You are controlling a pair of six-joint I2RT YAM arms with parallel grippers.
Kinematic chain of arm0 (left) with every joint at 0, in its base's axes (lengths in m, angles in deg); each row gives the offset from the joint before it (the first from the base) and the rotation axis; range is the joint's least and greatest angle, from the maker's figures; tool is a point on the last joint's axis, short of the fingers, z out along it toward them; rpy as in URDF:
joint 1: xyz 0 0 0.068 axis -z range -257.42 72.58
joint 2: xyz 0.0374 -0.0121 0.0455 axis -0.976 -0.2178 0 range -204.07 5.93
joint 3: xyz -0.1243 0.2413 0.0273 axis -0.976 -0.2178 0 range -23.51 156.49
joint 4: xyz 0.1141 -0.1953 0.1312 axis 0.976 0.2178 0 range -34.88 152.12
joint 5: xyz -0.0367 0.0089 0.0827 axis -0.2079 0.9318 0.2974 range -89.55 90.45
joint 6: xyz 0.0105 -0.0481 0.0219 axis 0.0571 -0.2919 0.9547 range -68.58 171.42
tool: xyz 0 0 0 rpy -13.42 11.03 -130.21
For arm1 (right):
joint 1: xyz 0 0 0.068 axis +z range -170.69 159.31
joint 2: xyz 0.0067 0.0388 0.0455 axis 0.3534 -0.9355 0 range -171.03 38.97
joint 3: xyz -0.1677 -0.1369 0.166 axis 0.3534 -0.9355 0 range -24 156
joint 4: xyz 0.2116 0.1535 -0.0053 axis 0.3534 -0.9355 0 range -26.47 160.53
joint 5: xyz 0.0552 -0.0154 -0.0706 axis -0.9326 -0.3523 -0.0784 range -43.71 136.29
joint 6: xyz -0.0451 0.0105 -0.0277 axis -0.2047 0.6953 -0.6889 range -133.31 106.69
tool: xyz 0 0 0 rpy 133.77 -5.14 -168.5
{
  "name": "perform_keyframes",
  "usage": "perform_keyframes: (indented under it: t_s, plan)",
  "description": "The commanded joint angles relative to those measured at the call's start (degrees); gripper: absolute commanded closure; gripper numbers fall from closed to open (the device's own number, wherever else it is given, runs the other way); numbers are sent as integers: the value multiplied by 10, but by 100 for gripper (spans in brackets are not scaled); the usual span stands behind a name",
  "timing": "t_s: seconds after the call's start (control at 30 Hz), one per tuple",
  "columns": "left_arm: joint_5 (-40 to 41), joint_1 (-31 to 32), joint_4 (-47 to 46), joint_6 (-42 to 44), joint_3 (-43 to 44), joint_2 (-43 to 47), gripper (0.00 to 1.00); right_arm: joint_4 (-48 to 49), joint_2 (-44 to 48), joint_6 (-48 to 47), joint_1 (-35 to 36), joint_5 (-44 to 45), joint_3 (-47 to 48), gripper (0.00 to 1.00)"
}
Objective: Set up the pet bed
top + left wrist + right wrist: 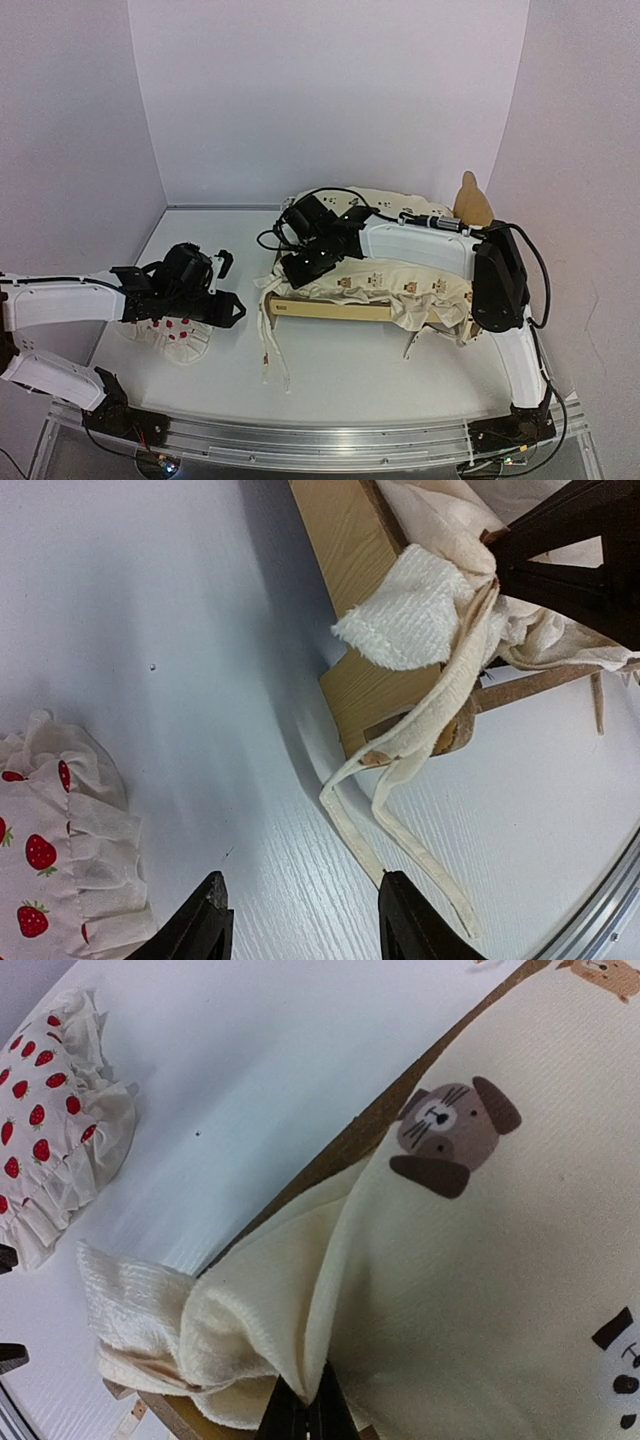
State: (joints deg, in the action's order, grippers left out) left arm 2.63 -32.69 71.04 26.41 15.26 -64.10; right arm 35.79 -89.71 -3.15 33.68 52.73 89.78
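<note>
The pet bed (330, 312) is a pale plywood frame right of centre, its headboard (472, 200) at the far right. A cream animal-print quilt (400, 285) lies rumpled over it, with ties hanging off the left end. My right gripper (292, 268) is at the bed's left end, shut on a pinched fold of the quilt (500, 1260); the fingertips (318, 1415) meet around the fabric above the wooden rail (350, 1150). My left gripper (228, 287) hovers open left of the bed. Only bare table shows between its fingers (205, 920), and a quilt tie (400, 850) lies by the right finger.
A small white strawberry-print pillow (170, 335) lies on the table under my left arm, also showing as the pillow (50, 850) in the left wrist view. White walls close in the table at the back and sides. A metal rail (300, 440) runs along the near edge.
</note>
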Motion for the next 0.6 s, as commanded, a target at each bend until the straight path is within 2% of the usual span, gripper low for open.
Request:
perform_keyframes:
  t_s: [0.0, 0.17, 0.47, 0.57]
  plan:
    - [-5, 1, -35, 22, -4, 17, 49, 13, 28, -36, 4, -20, -7, 100]
    - [-23, 1, -66, 42, -4, 15, 49, 13, 99, -99, 4, -9, -37, 100]
    - [-108, 0, -127, 86, 8, -38, 50, 25, 193, -206, 4, 18, -103, 100]
    - [-97, 1, -127, 90, 19, -66, 51, 32, 205, -225, 4, 21, -120, 100]
